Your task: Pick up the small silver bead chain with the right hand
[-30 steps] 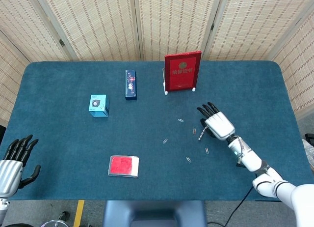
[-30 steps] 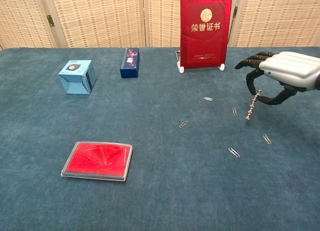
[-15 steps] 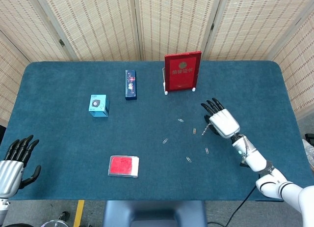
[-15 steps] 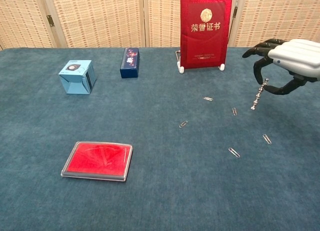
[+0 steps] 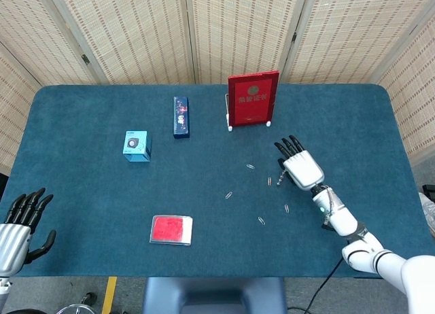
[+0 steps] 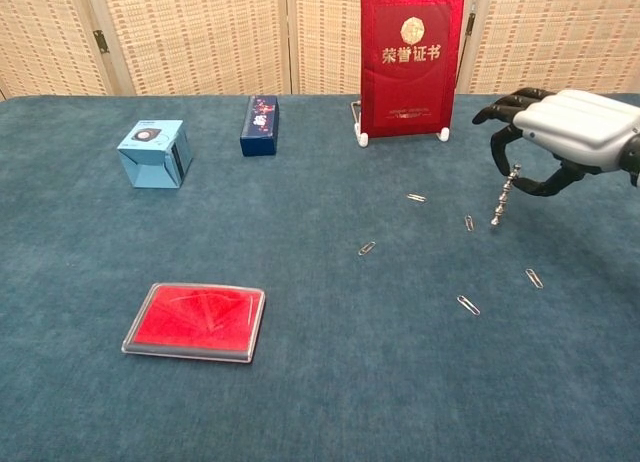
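Observation:
The small silver bead chain (image 6: 503, 195) dangles almost straight down from my right hand (image 6: 560, 137), pinched between thumb and a finger, its lower end just above the blue cloth. In the head view the right hand (image 5: 300, 168) hovers right of centre, and the bead chain (image 5: 280, 179) shows at its left edge. My left hand (image 5: 19, 222) hovers by the near left corner of the table, fingers apart and holding nothing.
Several paper clips (image 6: 467, 304) lie scattered under and beside the right hand. A red certificate (image 6: 411, 61) stands at the back, with a dark blue box (image 6: 259, 125) and a light blue box (image 6: 153, 153) further left. A red pad (image 6: 196, 321) lies near the front.
The right hand, still holding the chain, moved back to the left and a little lower after drifting right and up half a second ago. The left hand stayed still.

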Controlling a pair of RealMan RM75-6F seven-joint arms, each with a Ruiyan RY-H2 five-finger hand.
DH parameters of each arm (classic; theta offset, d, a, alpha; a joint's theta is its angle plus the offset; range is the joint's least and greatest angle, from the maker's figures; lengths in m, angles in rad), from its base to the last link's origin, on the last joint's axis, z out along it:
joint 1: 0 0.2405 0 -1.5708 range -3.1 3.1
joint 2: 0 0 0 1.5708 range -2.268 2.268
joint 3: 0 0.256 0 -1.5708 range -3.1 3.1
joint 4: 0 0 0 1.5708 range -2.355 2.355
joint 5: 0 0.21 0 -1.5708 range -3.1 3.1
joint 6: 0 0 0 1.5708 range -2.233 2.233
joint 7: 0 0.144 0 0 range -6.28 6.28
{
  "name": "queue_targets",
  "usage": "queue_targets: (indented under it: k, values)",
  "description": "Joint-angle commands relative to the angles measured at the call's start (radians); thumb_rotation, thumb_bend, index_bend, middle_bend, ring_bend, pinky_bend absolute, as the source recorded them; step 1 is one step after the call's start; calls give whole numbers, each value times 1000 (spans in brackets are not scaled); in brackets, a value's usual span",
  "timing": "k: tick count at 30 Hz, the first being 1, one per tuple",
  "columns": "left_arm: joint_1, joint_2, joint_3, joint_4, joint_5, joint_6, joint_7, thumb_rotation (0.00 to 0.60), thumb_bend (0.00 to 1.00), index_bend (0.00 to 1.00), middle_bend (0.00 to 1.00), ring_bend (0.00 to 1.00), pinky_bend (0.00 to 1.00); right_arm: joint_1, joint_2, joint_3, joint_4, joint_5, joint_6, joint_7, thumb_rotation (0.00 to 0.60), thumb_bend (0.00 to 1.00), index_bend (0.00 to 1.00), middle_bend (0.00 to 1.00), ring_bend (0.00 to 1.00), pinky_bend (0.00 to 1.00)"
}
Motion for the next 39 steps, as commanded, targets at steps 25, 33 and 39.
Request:
queue_targets:
  k: [25, 33, 39]
  values:
    - [-2, 5, 2, 5, -4, -13, -11, 600, 499, 0, 0, 0, 0, 23, -70, 20, 49, 16, -10, -9, 600, 485, 802, 144, 80, 0]
    - [1, 8, 3, 8, -2, -6, -22, 600, 499, 0, 0, 0, 0, 31, -79, 29, 51, 18, -2, 1, 600, 485, 802, 149, 81, 0]
    - [3, 7, 3, 9, -1, -3, -19, 600, 499, 0, 0, 0, 0, 30, -71, 29, 34, 14, 13, 2, 600, 485, 802, 150, 80, 0]
